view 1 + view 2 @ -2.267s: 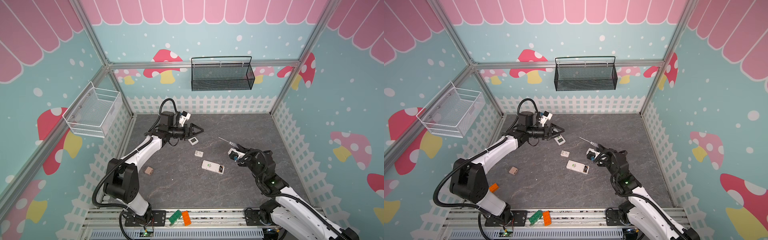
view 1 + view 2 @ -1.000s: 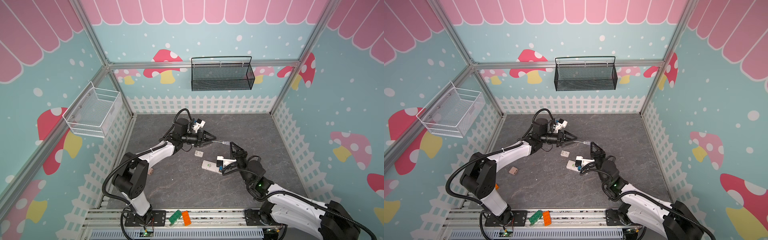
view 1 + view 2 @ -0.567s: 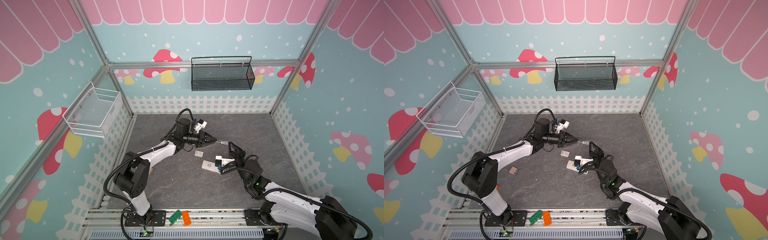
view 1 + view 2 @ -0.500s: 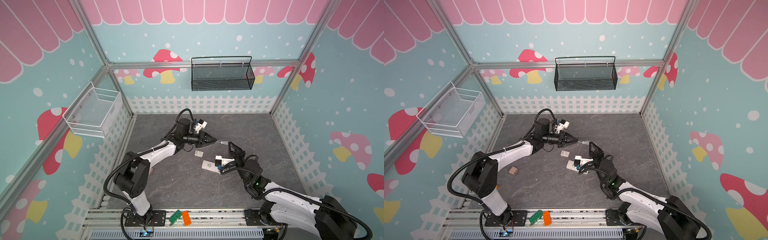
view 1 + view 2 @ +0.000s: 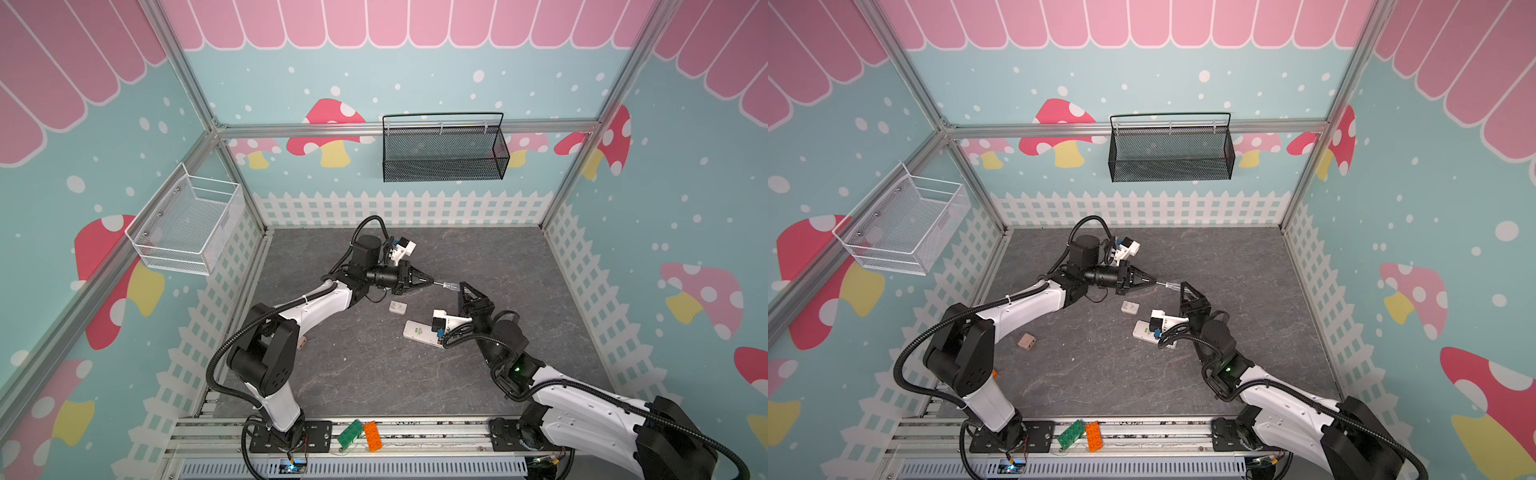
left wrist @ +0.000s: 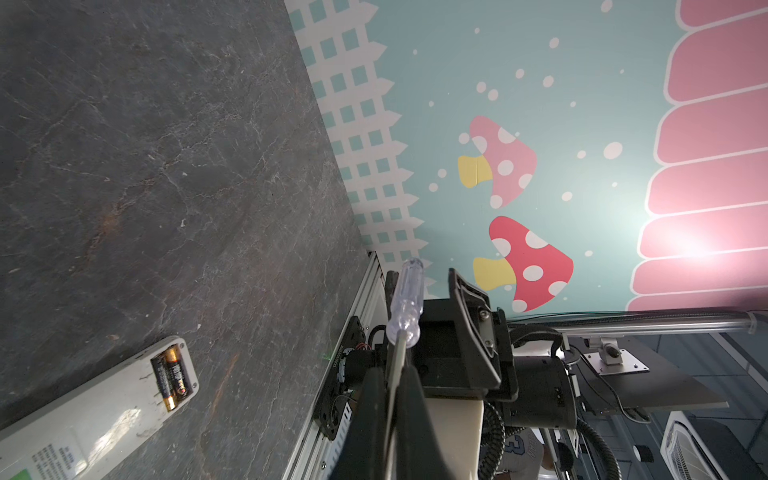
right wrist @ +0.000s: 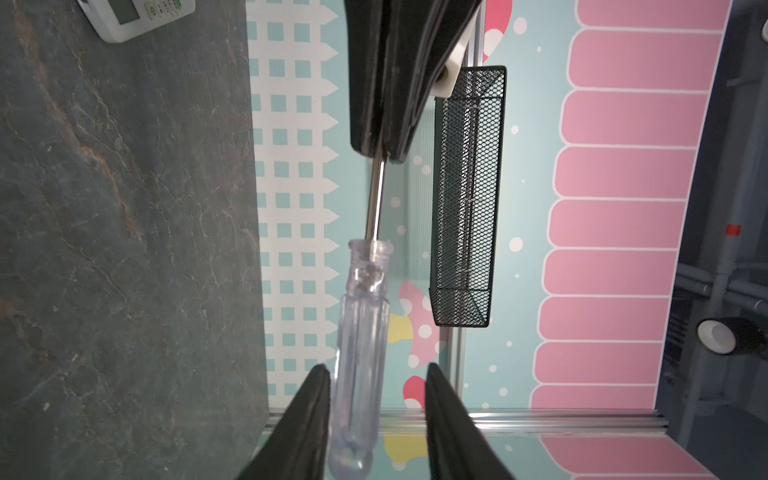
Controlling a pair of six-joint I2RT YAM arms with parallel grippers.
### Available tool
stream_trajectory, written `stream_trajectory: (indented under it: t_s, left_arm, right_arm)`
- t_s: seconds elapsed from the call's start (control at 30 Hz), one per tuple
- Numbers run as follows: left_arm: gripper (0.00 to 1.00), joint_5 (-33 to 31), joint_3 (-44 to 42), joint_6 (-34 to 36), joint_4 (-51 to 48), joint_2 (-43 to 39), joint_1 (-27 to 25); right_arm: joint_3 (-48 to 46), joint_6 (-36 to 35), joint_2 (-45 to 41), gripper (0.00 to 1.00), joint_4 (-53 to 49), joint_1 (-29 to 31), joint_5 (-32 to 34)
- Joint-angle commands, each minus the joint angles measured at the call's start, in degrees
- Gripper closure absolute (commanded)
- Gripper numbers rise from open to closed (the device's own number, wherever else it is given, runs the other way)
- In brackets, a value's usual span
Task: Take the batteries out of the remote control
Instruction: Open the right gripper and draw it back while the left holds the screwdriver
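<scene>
The white remote control (image 5: 417,331) (image 5: 1143,330) lies back up on the grey floor beside my right wrist. Its open bay shows two black and gold batteries (image 6: 170,378) side by side. A clear-handled screwdriver (image 5: 449,285) (image 5: 1172,284) hangs level in the air between my two grippers. My left gripper (image 5: 432,282) (image 6: 392,368) is shut on its metal shaft. My right gripper (image 5: 463,287) (image 7: 376,368) is open around the clear handle (image 7: 365,316), which rests against one finger with a gap to the other.
A small white device (image 5: 397,307) (image 7: 133,12) lies under the left gripper. A brown block (image 5: 301,344) sits left of centre. Green (image 5: 350,433) and orange (image 5: 372,435) bricks rest on the front rail. A black basket (image 5: 444,151) and a white basket (image 5: 187,226) hang on the walls.
My left gripper has closed on the screwdriver's shaft. My right gripper has opened off the handle. My left gripper has moved toward the middle, and my right gripper has turned and shifted slightly.
</scene>
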Motion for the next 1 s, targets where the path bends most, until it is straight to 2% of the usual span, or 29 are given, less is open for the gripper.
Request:
stream_trajectory:
  t_s: [0.0, 0.17, 0.23, 0.3, 0.47, 0.63, 0.67, 0.7, 0.73, 0.97]
  left_arm:
    - [1.00, -0.50, 1.51, 2.07, -1.63, -0.56, 1.55]
    - [1.00, -0.05, 2.73, 5.22, -4.42, -1.44, 3.38]
    - [1.00, -0.21, 3.84, 8.05, -7.68, -1.91, 4.74]
    - [1.00, -0.40, 4.02, 10.36, -9.36, -2.47, 5.00]
    - [1.00, -0.86, 1.35, 11.02, -8.94, -4.23, 7.87]
    - [1.00, -0.36, -3.94, 9.37, -3.28, -6.81, 9.96]
    - [1.00, -0.38, -4.37, 9.60, -3.06, -7.08, 10.48]
    - [1.00, -0.41, -4.68, 10.17, -3.08, -7.45, 11.02]
    - [1.00, -0.61, -5.25, 10.66, -3.07, -7.87, 11.44]
    - [1.00, 1.15, -8.88, 13.09, -0.70, -9.76, 13.51]
  right_arm:
    - [-0.04, 7.90, -4.42, 0.49, -4.35, 0.28, 1.08]
    - [-1.48, 16.34, -9.93, 0.38, -9.48, -0.25, -0.05]
    - [1.30, 21.68, -10.70, 0.34, -16.88, -0.73, -1.55]
    - [3.63, 27.06, -10.31, 0.32, -19.14, -1.75, -2.98]
    - [10.05, 40.33, -6.11, 0.22, -24.43, -3.54, -5.77]
    - [17.71, 58.39, 1.57, 0.15, -30.72, -7.18, -7.58]
    - [19.42, 61.55, 2.84, 0.12, -32.64, -7.70, -9.00]
    - [21.24, 64.57, 4.11, 0.03, -34.66, -8.39, -10.79]
    - [22.75, 67.65, 5.31, 0.01, -36.25, -9.14, -12.68]
    - [31.55, 86.92, 10.85, 0.01, -42.91, -13.65, -26.76]
